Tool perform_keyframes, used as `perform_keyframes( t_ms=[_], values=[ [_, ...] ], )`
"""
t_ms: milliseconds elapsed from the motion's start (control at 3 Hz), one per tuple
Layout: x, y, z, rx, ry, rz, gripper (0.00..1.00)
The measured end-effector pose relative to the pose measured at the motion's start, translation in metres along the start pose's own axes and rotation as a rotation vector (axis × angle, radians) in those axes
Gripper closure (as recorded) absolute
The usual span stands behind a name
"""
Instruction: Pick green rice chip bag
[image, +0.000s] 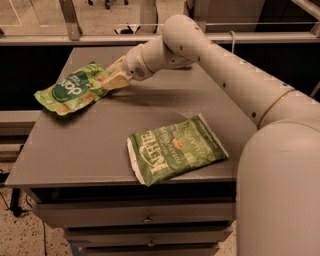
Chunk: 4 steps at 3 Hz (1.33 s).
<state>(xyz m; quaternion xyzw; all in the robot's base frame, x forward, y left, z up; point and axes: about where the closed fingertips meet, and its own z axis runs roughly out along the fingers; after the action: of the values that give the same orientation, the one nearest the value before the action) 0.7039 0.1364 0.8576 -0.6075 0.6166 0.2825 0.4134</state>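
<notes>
The green rice chip bag (70, 90) is a small puffy light-green bag with a dark green round logo. It is at the far left of the grey table (90, 145), tilted, and its left end reaches past the table's left edge. My gripper (113, 80) is at the bag's right end. Its tan fingers (116, 81) are shut on that edge of the bag. The white arm (225, 70) reaches in from the right.
A larger flat green bag with "Kettle" lettering (175, 149) lies near the table's front edge, right of centre. Drawers (145, 217) sit under the table front. A rail (75, 37) runs behind the table.
</notes>
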Motion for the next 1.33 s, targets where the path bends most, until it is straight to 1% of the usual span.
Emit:
perform_keyframes(
  t_ms=[333, 667, 1000, 1333],
  values=[
    [-0.004, 0.005, -0.011, 0.019, -0.027, 0.008, 1.0],
    [-0.016, 0.006, -0.03, 0.056, -0.085, 0.016, 1.0],
    [-0.031, 0.005, -0.054, 0.129, -0.201, 0.059, 1.0],
    [-0.056, -0.006, -0.081, 0.248, -0.346, 0.106, 1.0]
  ],
)
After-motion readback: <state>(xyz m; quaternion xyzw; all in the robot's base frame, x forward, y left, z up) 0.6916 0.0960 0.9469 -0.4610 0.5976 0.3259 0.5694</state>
